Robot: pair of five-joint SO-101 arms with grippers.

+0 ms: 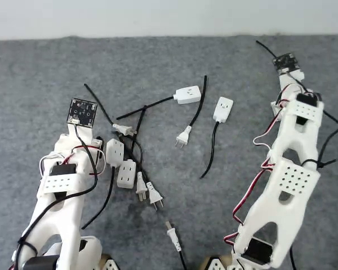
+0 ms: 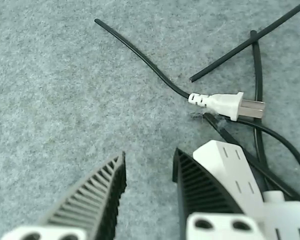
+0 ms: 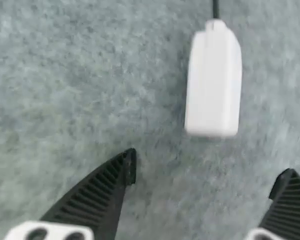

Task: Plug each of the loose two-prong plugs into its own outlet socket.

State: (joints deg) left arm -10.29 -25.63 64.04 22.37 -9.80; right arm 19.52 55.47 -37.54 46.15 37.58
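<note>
Nearest our left wrist camera, the left gripper (image 2: pixel 149 156) stands spread and empty. One outlet socket (image 2: pixel 230 162) lies just beside it, with a two-prong plug (image 2: pixel 225 104) beyond. We find the right gripper (image 3: pixel 210 164) spread wide, a second outlet socket (image 3: pixel 213 80) ahead on the carpet (image 3: pixel 65 75).

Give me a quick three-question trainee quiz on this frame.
1. True or false: the left gripper and the right gripper are both open and empty.
2. How many white outlet blocks lie on the grey carpet in the high view? A) two B) four C) six
3. Which arm's wrist view shows a loose plug with bare prongs lying ahead of its gripper?

Key: 1 true; 2 B; 3 left.
</note>
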